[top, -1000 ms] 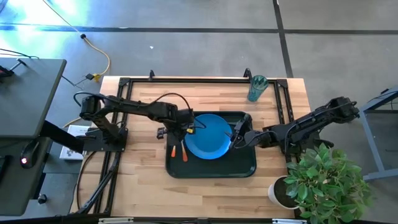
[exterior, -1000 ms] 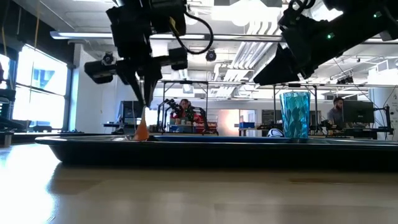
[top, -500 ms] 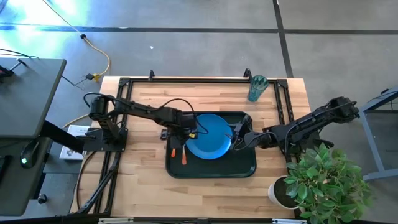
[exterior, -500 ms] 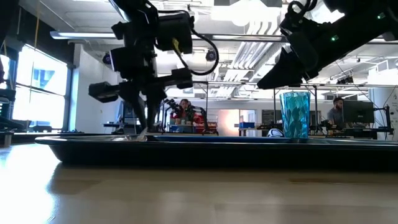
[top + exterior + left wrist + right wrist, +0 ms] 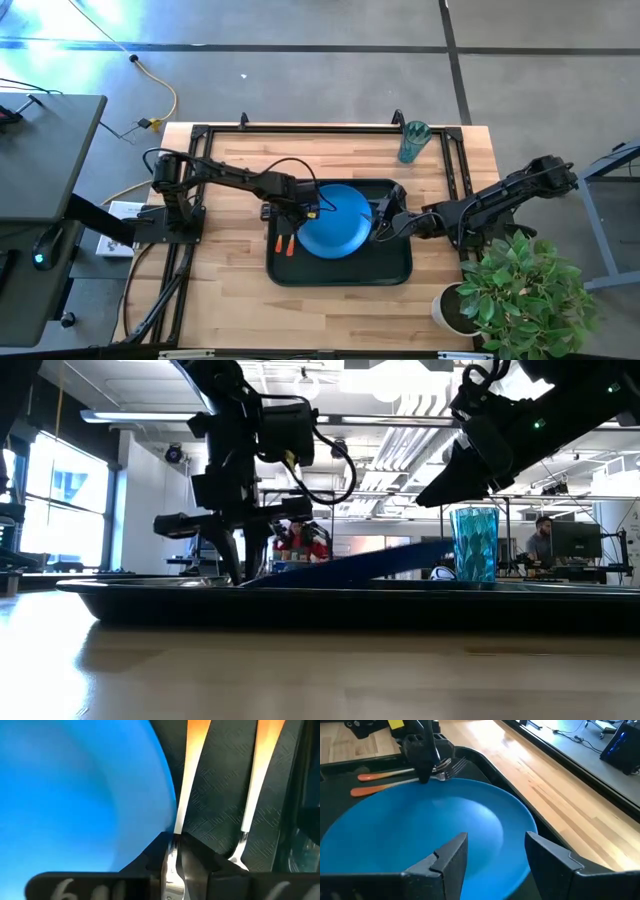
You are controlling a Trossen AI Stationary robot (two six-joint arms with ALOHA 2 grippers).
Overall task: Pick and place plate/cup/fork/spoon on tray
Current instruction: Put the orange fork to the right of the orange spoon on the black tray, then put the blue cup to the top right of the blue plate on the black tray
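Observation:
The blue plate (image 5: 335, 222) lies in the dark tray (image 5: 340, 272), tilted, its right side raised (image 5: 400, 557). The fork (image 5: 291, 243) and the spoon (image 5: 279, 243), both with orange handles, lie side by side on the tray's left part. My left gripper (image 5: 291, 212) is shut on the fork, right beside the plate's left rim. My right gripper (image 5: 492, 855) is open over the plate's right part; whether it touches the plate, I cannot tell. The teal cup (image 5: 412, 142) stands on the table at the far right. My left gripper pinches the fork's metal neck (image 5: 174, 851) between its two fingers, just past the orange handle (image 5: 192, 765). The fingers point down from above and lie across the fork. The fork lies on the tray floor, beside the plate's rim (image 5: 167, 810).
A potted plant (image 5: 520, 290) stands at the near right corner. A black frame (image 5: 300, 130) runs along the table's far edge and down both sides. Bare wood (image 5: 230, 300) lies left of and in front of the tray.
My left gripper has gone down and a little toward the table's left edge, still shut on the fork. The fork, whose handle slanted down to the tray, now lies flat beside the spoon. The plate, flat before, now stands tilted with its right side raised.

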